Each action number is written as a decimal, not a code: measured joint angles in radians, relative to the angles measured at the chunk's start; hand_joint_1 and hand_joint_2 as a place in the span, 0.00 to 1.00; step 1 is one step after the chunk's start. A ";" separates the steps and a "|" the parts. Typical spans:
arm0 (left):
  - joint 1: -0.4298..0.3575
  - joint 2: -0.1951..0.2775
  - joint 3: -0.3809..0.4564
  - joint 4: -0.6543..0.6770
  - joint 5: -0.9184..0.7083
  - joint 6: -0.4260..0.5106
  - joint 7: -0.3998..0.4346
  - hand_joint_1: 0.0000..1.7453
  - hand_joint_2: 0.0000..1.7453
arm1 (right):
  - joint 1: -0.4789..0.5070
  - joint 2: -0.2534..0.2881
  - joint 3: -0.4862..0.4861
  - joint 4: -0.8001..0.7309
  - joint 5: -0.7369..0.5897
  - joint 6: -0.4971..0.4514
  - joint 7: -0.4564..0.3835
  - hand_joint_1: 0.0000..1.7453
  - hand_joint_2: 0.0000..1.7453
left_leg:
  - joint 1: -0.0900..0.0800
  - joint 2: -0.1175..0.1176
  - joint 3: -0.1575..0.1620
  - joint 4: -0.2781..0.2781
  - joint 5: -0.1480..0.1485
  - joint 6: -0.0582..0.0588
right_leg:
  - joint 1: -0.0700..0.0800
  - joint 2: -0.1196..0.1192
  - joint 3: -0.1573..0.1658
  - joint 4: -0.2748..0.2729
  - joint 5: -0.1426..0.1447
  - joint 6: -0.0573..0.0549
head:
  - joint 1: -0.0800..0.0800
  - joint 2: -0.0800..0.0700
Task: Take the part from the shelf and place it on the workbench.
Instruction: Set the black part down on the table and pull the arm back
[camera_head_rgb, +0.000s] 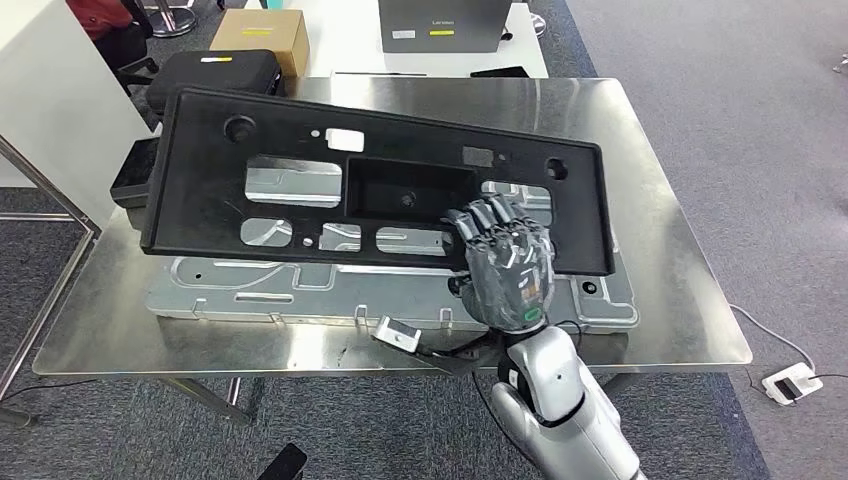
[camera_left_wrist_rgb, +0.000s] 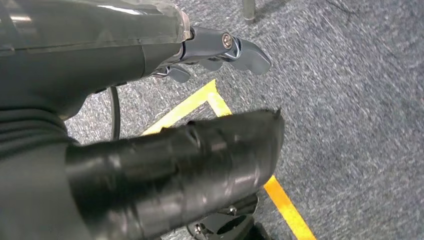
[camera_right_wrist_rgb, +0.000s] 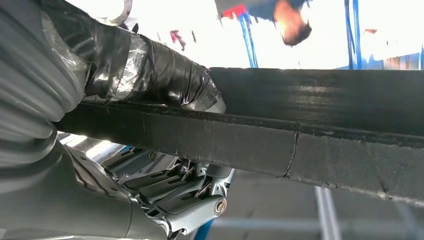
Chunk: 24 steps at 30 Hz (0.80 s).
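Observation:
The part is a long black panel (camera_head_rgb: 300, 140) with several cut-outs, tilted over the steel workbench (camera_head_rgb: 650, 170). My right hand (camera_head_rgb: 503, 262) grips its near edge right of the middle, fingers on top. In the right wrist view the panel's edge (camera_right_wrist_rgb: 300, 130) sits between the taped thumb (camera_right_wrist_rgb: 150, 70) and the fingers (camera_right_wrist_rgb: 185, 195). My left hand (camera_left_wrist_rgb: 100, 65) hangs over grey carpet, its fingers and taped thumb apart with nothing between them.
A flat silver sheet-metal plate (camera_head_rgb: 300, 290) lies on the bench under the panel. On the bench's back left corner stands a black case (camera_head_rgb: 210, 72), and behind the bench a cardboard box (camera_head_rgb: 260, 35) and a grey device (camera_head_rgb: 440, 25). A power strip (camera_head_rgb: 792, 383) lies on the floor at right. Yellow tape (camera_left_wrist_rgb: 285, 200) marks the carpet.

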 joint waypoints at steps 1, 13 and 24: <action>-0.003 0.000 -0.006 0.000 -0.004 -0.006 0.004 0.00 0.00 | -0.022 0.010 0.013 0.042 0.014 0.021 0.020 1.00 1.00 | 0.000 0.000 0.000 0.000 0.000 0.000 | -0.001 0.000 -0.009 0.012 0.011 0.000 | 0.000 0.000; -0.028 -0.012 -0.064 0.000 -0.023 -0.042 0.028 0.00 0.00 | -0.248 0.131 0.070 0.562 0.082 0.121 0.212 1.00 1.00 | 0.000 -0.003 -0.067 0.136 -0.075 -0.042 | -0.003 -0.002 0.122 -0.290 0.149 -0.045 | -0.003 0.000; -0.033 -0.013 -0.092 0.000 -0.020 -0.049 0.038 0.00 0.00 | -0.282 0.187 0.072 0.820 0.090 0.206 0.273 1.00 1.00 | 0.008 -0.005 -0.036 0.021 0.013 -0.039 | -0.001 0.003 0.119 -0.264 0.125 -0.012 | -0.006 0.000</action>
